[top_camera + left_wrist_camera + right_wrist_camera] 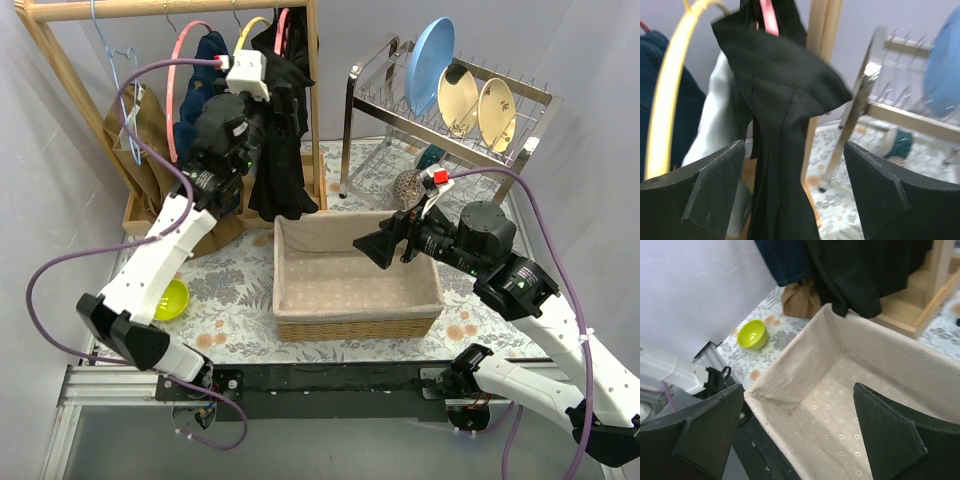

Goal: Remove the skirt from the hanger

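Note:
The black skirt [283, 150] hangs from a pink hanger [281, 30] at the right end of the wooden clothes rail. In the left wrist view the skirt [780, 100] drapes below the pink hanger [767, 20]. My left gripper [272, 108] is raised to the skirt and open; in its wrist view [794, 150] the fabric hangs in line with the gap between the jaws, and I cannot tell whether it touches them. My right gripper [375, 245] is open and empty over the lined basket [355, 320]. Its wrist view [797, 390] shows the skirt's hem [860, 275] beyond the basket.
A yellow hanger [665, 100], a white garment [715, 120], a blue garment [205, 60] and a brown one [150, 140] share the rack. The rack's wooden post [822, 60] stands right of the skirt. A dish rack [450, 110] with plates is at back right. A green bowl [170, 298] sits front left.

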You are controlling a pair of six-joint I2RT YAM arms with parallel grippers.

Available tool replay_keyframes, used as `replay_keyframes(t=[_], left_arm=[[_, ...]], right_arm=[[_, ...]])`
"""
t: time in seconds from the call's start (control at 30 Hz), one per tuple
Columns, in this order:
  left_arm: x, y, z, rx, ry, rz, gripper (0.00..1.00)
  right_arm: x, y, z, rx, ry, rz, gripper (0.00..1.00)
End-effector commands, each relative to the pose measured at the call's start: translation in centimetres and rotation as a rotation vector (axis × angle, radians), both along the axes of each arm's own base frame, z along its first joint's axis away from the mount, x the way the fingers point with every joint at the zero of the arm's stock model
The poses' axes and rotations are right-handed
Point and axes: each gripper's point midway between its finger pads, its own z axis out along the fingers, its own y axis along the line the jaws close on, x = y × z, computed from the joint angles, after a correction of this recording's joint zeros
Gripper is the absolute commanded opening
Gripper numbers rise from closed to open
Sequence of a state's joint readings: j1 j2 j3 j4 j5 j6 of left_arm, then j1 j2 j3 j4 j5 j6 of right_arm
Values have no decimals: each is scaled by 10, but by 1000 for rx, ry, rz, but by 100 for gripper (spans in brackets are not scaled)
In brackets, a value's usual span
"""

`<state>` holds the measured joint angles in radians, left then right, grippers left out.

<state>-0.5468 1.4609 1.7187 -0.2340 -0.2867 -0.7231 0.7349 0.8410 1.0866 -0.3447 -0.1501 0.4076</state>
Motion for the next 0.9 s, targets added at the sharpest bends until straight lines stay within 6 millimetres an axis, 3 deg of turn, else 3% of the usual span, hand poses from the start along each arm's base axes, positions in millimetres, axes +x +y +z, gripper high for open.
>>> replay_keyframes(t=[0.0,0.1,0.13,0.2,0.23,0.3,0.4,0.47,0.57,0.6,0.87], left_arm=[[12,5,-8,69,6,56,77],[24,3,-29,98,40,80,75],[26,4,-35,115,51,90,70],[31,3,-44,134,64,99,51],[31,3,-42,136,59,97,34],[31,2,-38,129,51,91,25],[27,1,-13,91,-5,77,3],[25,3,12,41,-53,85,0],[26,1,30,12,-81,81,0],[24,2,44,-10,-107,81,0],[15,17,81,-52,-179,133,0]], right_arm=[[-14,12,28,86,-95,113,98],[-14,12,27,88,-98,113,98],[-13,11,27,90,-102,108,98],[-13,12,28,94,-104,110,98],[-14,11,28,95,-105,110,98],[-14,11,29,95,-110,108,98],[-15,8,32,101,-122,104,98],[-16,6,35,112,-139,98,98],[-18,4,38,128,-152,93,98],[-19,3,39,131,-156,93,98],[-20,-3,46,142,-176,73,98]])
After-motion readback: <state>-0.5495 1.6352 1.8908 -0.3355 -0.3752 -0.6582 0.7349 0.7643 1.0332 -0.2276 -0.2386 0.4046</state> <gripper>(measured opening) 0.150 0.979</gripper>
